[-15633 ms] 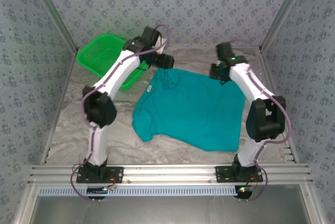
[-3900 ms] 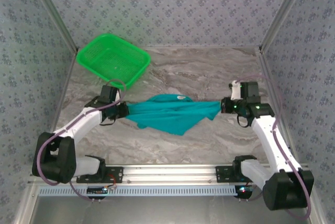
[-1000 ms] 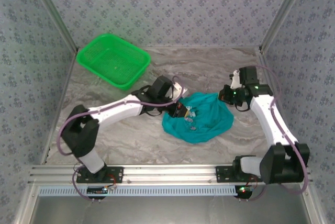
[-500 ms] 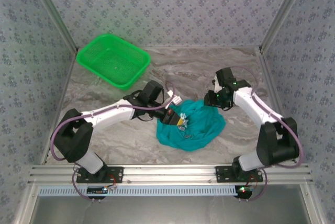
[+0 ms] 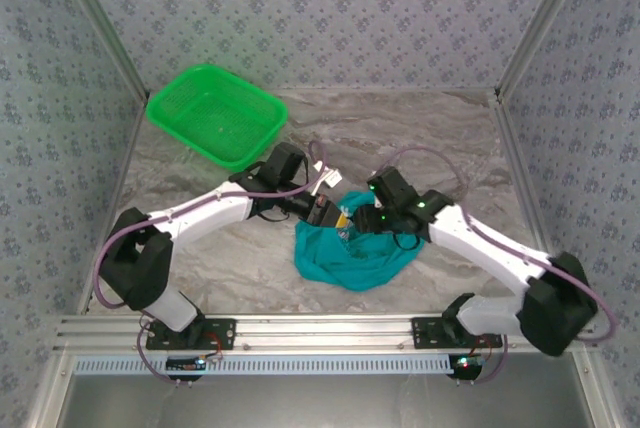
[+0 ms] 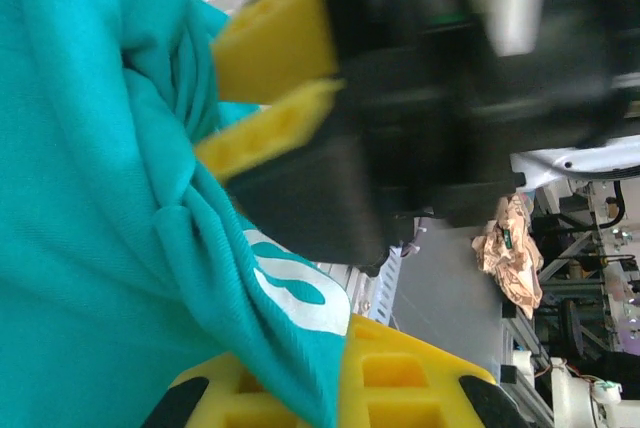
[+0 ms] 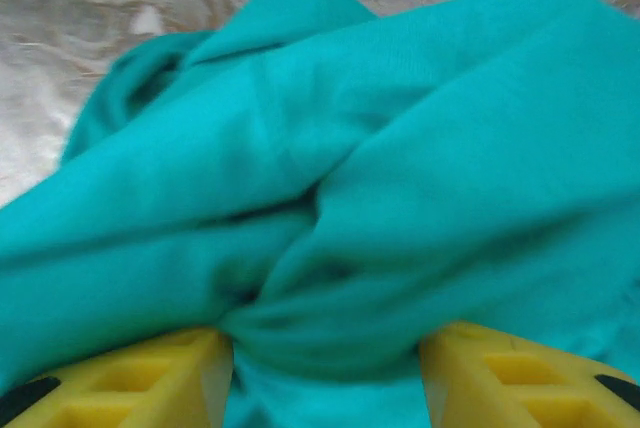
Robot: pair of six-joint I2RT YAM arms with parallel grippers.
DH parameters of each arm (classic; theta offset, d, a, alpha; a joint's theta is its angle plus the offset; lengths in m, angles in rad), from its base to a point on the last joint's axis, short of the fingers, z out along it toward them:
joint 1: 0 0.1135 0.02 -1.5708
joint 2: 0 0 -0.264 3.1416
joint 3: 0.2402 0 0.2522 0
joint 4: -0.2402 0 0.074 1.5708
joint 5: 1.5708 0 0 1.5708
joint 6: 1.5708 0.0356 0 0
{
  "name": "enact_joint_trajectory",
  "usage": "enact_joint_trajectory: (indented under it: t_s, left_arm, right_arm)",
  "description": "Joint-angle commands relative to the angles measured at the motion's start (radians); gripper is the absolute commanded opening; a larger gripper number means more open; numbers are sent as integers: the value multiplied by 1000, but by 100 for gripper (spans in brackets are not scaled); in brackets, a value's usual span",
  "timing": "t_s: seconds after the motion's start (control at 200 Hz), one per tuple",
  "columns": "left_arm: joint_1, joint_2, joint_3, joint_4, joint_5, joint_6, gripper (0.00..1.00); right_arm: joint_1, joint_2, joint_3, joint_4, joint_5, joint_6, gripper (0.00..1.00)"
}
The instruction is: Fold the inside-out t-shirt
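Left tool (image 5: 337, 217) partly hidden, t-shirt (image 5: 345, 260) bunched

The t-shirt (image 5: 350, 253) is teal, with white print (image 6: 292, 293), perhaps lettering, beside the left hand (image 5: 333, 213)'s yellow fingers (image 6: 410, 373). Beyond that hand sit a bright green basket (image 5: 215, 115), a grey-veined counter (image 5: 430, 138) and floral blue-grey walls (image 5: 350, 8).

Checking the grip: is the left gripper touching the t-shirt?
Touching. The left wrist view shows the t-shirt running down between the yellow fingers of the left gripper, pinched there.
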Motion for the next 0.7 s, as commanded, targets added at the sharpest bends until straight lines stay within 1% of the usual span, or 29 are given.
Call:
enact_joint_trajectory:
  t_s: [0.0,0.015,0.045,0.08,0.095,0.11,0.145,0.22,0.25,0.28,0.33,0.365,0.4,0.48,0.515,0.545,0.59,0.635,0.695]
  left_arm:
    - [3,-46,43,-28,52,14,0]
    - [5,-48,41,-28,49,14,0]
    - [5,-53,38,-29,44,14,0]
    - [12,-59,37,-38,37,17,0]
    - [16,-64,36,-44,33,22,0]
    - [19,-67,36,-53,27,27,0]
    - [32,-81,31,-78,5,37,0]
    - [81,-119,1,-130,-57,60,0]
    - [105,-135,-10,-161,-103,67,0]
    - [131,-148,-18,-201,-179,74,0]
    - [179,-166,-42,-243,-253,72,0]
    - [211,-179,-62,-261,-302,66,0]
    - [244,-195,-90,-261,-326,63,0]
    - [304,-233,-163,-234,-373,39,0]
    - [319,-245,-191,-230,-403,31,0]
    - [326,-250,-209,-236,-441,26,0]
    - [329,-247,-230,-242,-488,23,0]
    - [332,-230,-256,-230,-501,22,0]
    - [339,-191,-281,-205,-508,16,0]
  right_arm:
    - [3,102,-11,141,92,53,51]
    - [1,118,-5,153,89,51,50]
    - [-4,144,7,163,80,46,42]
    - [-7,157,21,160,85,44,21]
    - [-8,155,26,154,95,44,14]
    - [-7,150,29,145,103,43,8]
    - [-15,127,39,118,115,32,0]
    - [-51,54,65,18,100,-23,0]
    - [-71,21,77,-19,63,-60,0]
    - [-89,-11,95,-78,29,-96,0]
    - [-107,-64,127,-160,-30,-147,0]
    - [-125,-102,145,-205,-115,-175,0]
    - [-152,-138,156,-239,-203,-198,0]
    - [-287,-211,154,-262,-428,-198,0]
    - [-351,-225,160,-278,-479,-195,0]
    - [-389,-225,172,-315,-478,-212,0]
    - [-421,-218,180,-373,-415,-224,0]
    - [-448,-197,160,-397,-360,-233,0]
    - [-506,-142,119,-375,-321,-232,0]
